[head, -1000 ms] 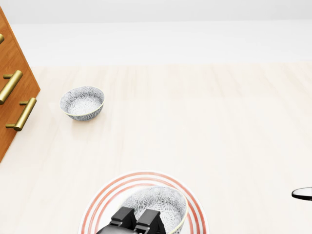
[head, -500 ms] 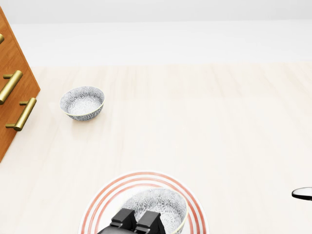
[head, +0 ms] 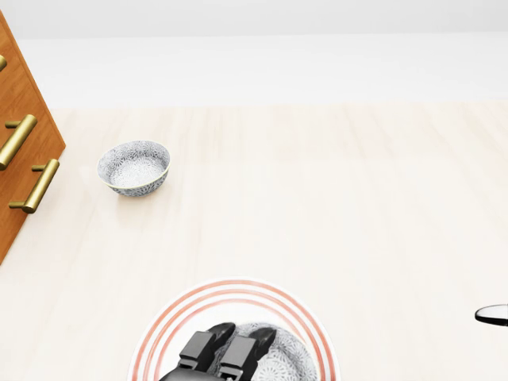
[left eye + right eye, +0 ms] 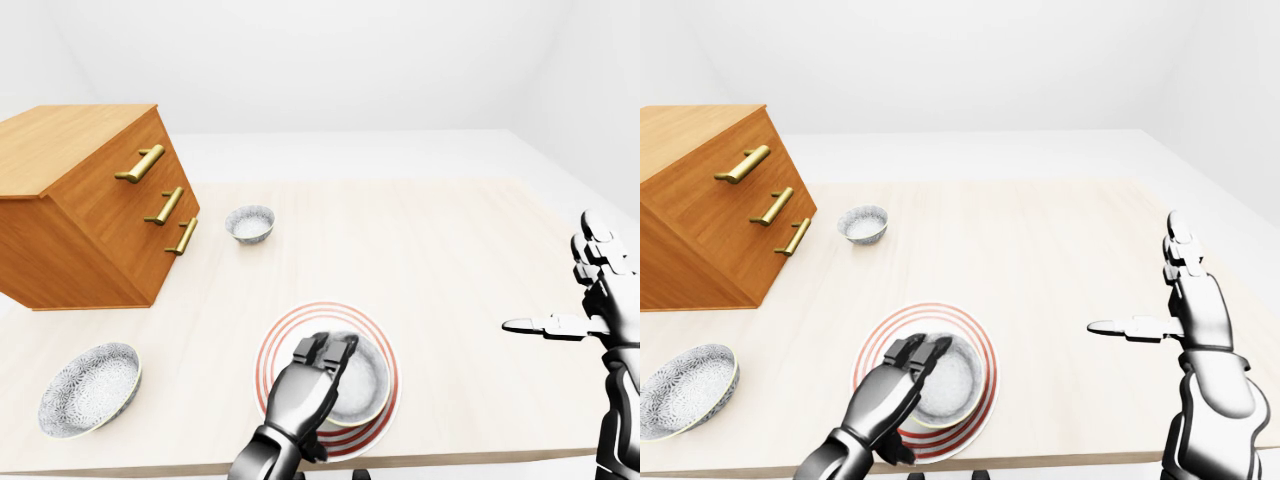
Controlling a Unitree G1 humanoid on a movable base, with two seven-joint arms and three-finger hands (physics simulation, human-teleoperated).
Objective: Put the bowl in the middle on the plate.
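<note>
A pale wooden desk (image 4: 450,260) stands in a plain white room.

**Position.** The bowl (image 4: 365,385) lies inside the red-ringed plate (image 4: 300,322), near the bottom centre of the left-eye view. It sits slightly toward the plate's right side.

**Grip.** The left robot hand (image 4: 303,392) reaches in from below. Its fingers (image 4: 343,348) reach over the bowl's left side and have opened.

**Procedure.**
1. Confirm the bowl rests flat before drawing the hand away. A tilted bowl may rock or slide on the smooth plate.
2. Spread the fingers fully, then lift the hand straight up. A sideways pull could drag the rim and shift the bowl off centre.
3. Keep the right robot hand (image 4: 1198,305) where it is: open, fingers spread, well apart over the desk's right side.

**Surroundings.** A far bowl (image 4: 250,222) stands just beside the drawer chest (image 4: 90,215). A near bowl (image 4: 90,388) lies at the desk's lower left. Neither is near the plate.

**Limits of view.**
- The thumb shows at the bowl's near side, but the grip is a judgement.
- The hand covers the bowl's left side, so contact between bowl base and plate cannot be confirmed.
- The head view cuts off the plate's lower half at its bottom edge.
</note>
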